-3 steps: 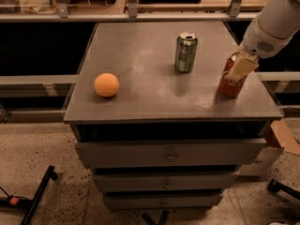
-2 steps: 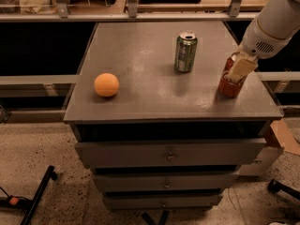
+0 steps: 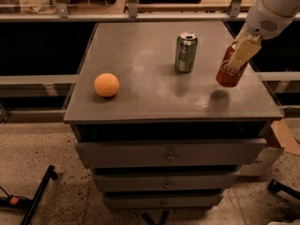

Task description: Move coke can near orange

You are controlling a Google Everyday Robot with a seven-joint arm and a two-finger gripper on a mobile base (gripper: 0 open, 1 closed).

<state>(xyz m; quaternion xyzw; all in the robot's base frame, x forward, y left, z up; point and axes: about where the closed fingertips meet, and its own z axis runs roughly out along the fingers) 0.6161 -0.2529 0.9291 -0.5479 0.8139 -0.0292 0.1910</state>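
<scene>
The red coke can (image 3: 228, 71) hangs tilted in the air above the right side of the grey cabinet top (image 3: 150, 86), its shadow on the surface below it. My gripper (image 3: 243, 55) is shut on the coke can, with a pale finger (image 3: 244, 50) across its upper side. The orange (image 3: 107, 85) lies on the left side of the top, far from the can.
A green can (image 3: 186, 52) stands upright at the back middle, between the orange and the coke can. The cabinet has drawers below. A rail with posts runs along the back. A cardboard piece (image 3: 286, 137) lies at the floor on the right.
The coke can stood on the cabinet top at the right; now my gripper has lifted it off the surface, tilted. The orange and the green can have not moved.
</scene>
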